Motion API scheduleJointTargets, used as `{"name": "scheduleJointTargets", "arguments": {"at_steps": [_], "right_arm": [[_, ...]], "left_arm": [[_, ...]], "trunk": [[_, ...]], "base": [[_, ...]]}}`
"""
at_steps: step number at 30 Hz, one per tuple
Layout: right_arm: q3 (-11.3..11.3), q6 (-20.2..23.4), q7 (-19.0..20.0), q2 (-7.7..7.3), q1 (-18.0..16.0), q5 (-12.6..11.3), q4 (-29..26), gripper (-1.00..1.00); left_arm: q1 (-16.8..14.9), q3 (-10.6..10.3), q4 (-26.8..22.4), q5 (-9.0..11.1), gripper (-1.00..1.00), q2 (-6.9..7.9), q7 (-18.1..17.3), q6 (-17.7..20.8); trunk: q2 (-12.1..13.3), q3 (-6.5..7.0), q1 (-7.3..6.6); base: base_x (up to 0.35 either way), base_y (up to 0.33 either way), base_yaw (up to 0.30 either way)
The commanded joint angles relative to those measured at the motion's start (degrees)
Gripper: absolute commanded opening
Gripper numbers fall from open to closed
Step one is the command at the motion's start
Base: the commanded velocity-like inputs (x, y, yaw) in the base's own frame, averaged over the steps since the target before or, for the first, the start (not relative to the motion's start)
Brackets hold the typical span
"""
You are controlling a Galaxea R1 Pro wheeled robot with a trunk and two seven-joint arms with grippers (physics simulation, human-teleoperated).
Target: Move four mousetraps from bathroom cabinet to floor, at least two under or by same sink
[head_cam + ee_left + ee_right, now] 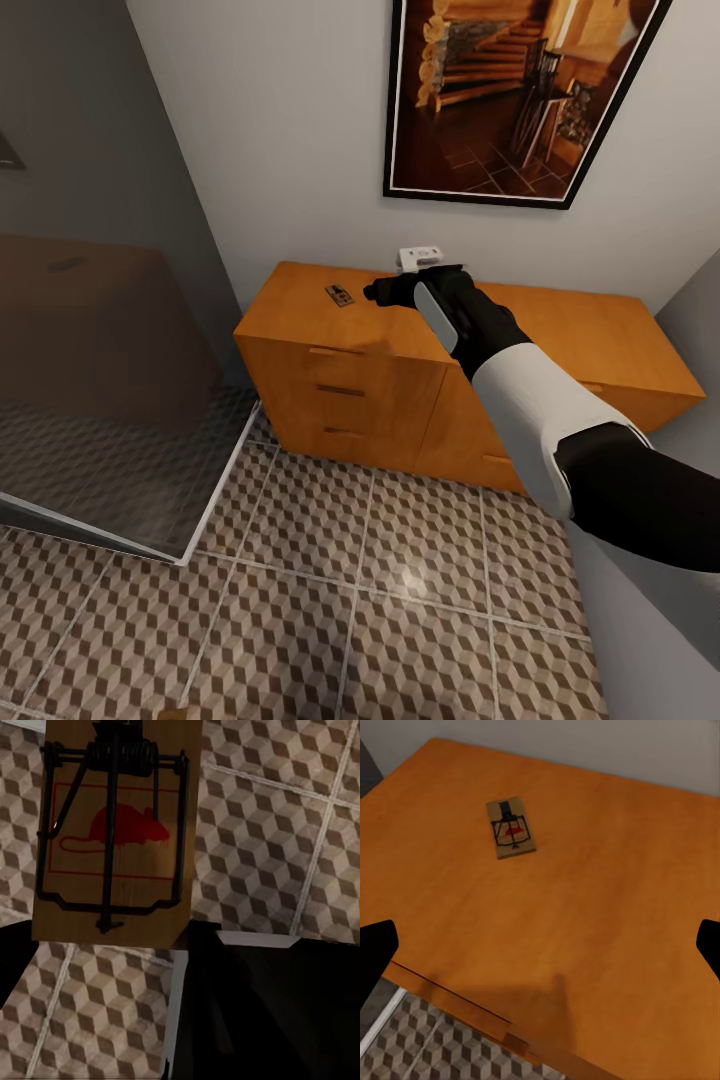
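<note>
The right claw [372, 291] hangs over the cabinet [300, 318] top with its jaws spread wide apart and nothing between them; in the right wrist view its two dark fingertips [376, 954] sit at opposite edges of the picture, over bare wood. A trap [340, 295] lies flat on that top just ahead of the claw, apart from it, a small tan wooden slab carrying a dark wire bar and spring and a red mouse print. The right wrist view shows the same trap [511, 829] lying slightly askew on the smooth orange-brown surface [585, 907], with the front edge of the cabinet and a strip of floor [442, 1050] below the fingertips.

In the left wrist view a second trap [112, 832] fills the space ahead of the left claw, seen close up: pale wood grain, a black coiled spring at one end, a black wire frame, and a red outline box around a red mouse. It hangs above the floor [277, 840], but the left claw's fingers are not clearly seen, so I cannot tell whether they clamp it or how far they stand open.

The floor [400, 600] is large square tiles printed with brown, beige and white cubes, with pale grout and a soft sheen. The cabinet front has drawers with slim bar handles [336, 351]. Beyond the right claw a small white box [420, 257] sits against the wall.
</note>
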Motion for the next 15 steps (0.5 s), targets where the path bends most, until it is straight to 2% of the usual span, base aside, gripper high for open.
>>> {"name": "scheduleJointTargets", "arguments": {"at_steps": [1, 8, 15], "right_arm": [[0.1, 0.2, -0.2, 0.00, -0.1, -0.3, 0.0, 1.00], [0.1, 0.2, -0.2, 0.00, 0.0, -0.2, 0.0, 1.00], [0.2, 0.2, -0.3, 0.00, 0.0, 0.1, 3.1, 1.00]], "left_arm": [[0.0, -0.2, 0.2, 0.4, -1.00, 0.02, -0.3, -0.3], [0.1, -0.1, 0.2, 0.4, -1.00, 0.13, -0.2, -0.3], [0.1, -0.1, 0.2, 0.4, -1.00, 0.14, -0.2, -0.3]], "trunk": [[-0.1, -0.08, 0.03], [-0.1, -0.08, 0.03], [-0.1, -0.08, 0.03]], "base": [[0.000, 0.000, 0.000], [0.017, 0.000, 0.000], [0.142, 0.000, 0.000]]}}
